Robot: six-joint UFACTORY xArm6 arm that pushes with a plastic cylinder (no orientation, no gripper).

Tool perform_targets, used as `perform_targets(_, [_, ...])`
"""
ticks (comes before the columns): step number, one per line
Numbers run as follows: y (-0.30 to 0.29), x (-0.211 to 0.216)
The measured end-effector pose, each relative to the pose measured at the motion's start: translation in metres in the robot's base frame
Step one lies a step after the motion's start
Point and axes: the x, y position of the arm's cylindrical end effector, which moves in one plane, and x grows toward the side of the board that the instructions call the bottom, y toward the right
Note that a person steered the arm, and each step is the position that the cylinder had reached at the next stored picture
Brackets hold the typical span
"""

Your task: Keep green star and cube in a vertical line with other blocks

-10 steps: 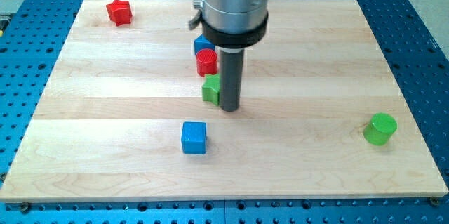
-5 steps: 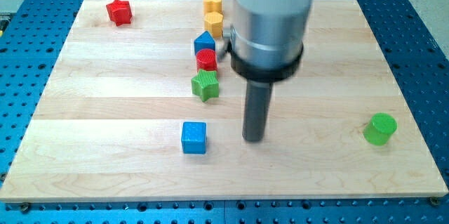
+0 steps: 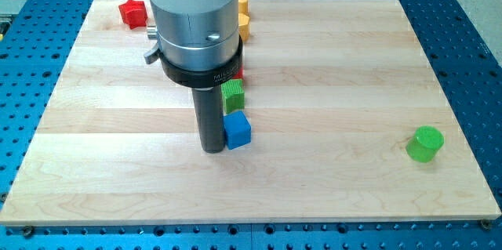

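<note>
Far left, near the top-left corner of the pale wooden board [image 3: 94, 125], lies a red star-shaped block [image 3: 132, 12], well apart from all else and partly cut off by the arm's grey metal housing [image 3: 192, 23].

Centre-left: my tip [image 3: 212, 150] rests on the board just left of the blue cube [image 3: 237, 130], touching or all but touching its left face. There is no pincer on this rig; the arm ends in a plain dark rod, so nothing spreads, closes or pinches.

The deciding relation: the blue cube lies directly to the tip's right and sits just below the green star block [image 3: 233, 96], the two nearly touching. The cube appears slightly right of the star's centre, so in my judgement little further rightward push is wanted; more would carry it out of line.

Above the star, a sliver of a red block [image 3: 240, 70] shows beside the housing; its shape cannot be made out. Higher, towards the top edge, two yellow blocks [image 3: 243, 15] peep out, stacked one above the other in the view. Any block behind the housing is hidden.

Far right, near the bottom-right corner, a green cylinder block [image 3: 425, 143] stands alone, obstructing nothing.
</note>
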Motion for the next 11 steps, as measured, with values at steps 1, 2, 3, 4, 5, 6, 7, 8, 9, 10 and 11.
perform_targets(1, [0.024,0.019])
perform_targets(2, [0.048,0.024])
perform_targets(3, [0.040,0.024])
perform_targets(4, [0.020,0.022])
perform_targets(5, [0.081,0.037])
perform_targets(6, [0.089,0.015])
perform_targets(7, [0.046,0.005])
perform_targets(8, [0.030,0.005])
perform_targets(9, [0.011,0.007])
perform_targets(10, [-0.038,-0.013])
perform_targets(11, [-0.052,-0.032])
